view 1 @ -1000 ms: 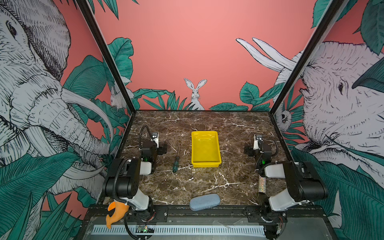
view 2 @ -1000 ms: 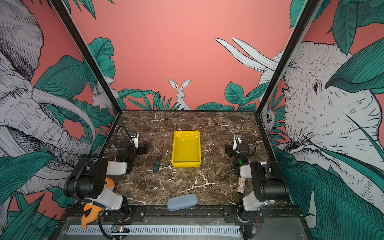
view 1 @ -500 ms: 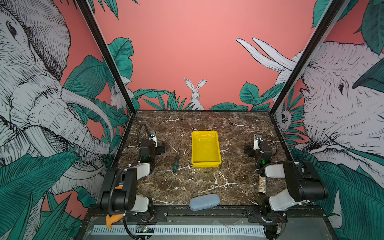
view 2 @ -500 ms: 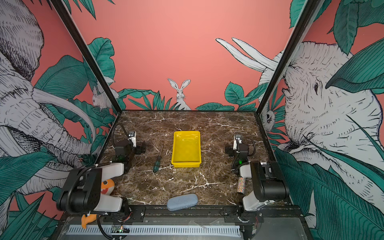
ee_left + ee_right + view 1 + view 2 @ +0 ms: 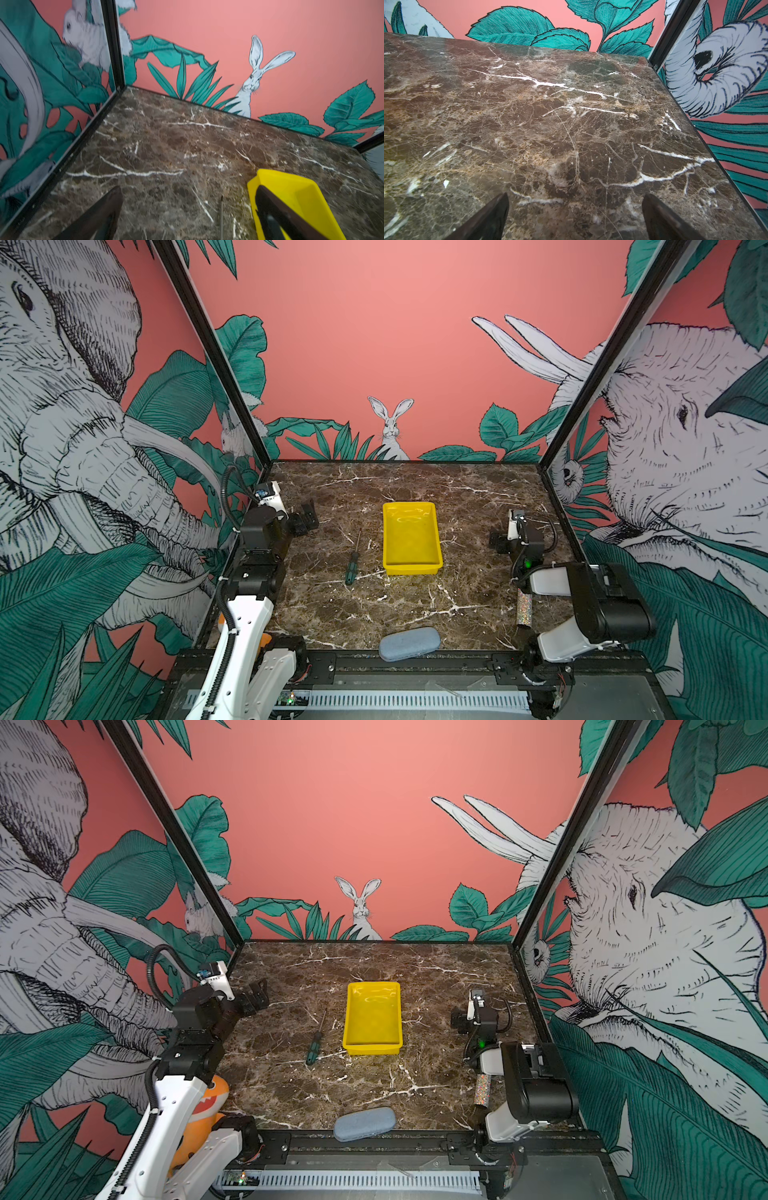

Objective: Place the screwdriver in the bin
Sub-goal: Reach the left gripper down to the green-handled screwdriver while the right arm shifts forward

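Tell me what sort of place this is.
Probably a robot test cell: left arm and right arm mounted at a marble-look table, jungle-mural walls boxing it in, bin and screwdriver as props.

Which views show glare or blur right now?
Both top views: sharp, with white glare streaks on the bin floor. Left wrist view: soft throughout, side wall smeared, screwdriver shaft a faint line. Right wrist view: table marble crisp, mild sheen at its far edge.

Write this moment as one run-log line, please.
screwdriver: on marble table, left of yellow bin, untouched | left gripper: jaws open, empty | right gripper: jaws open, empty | step: pick not begun
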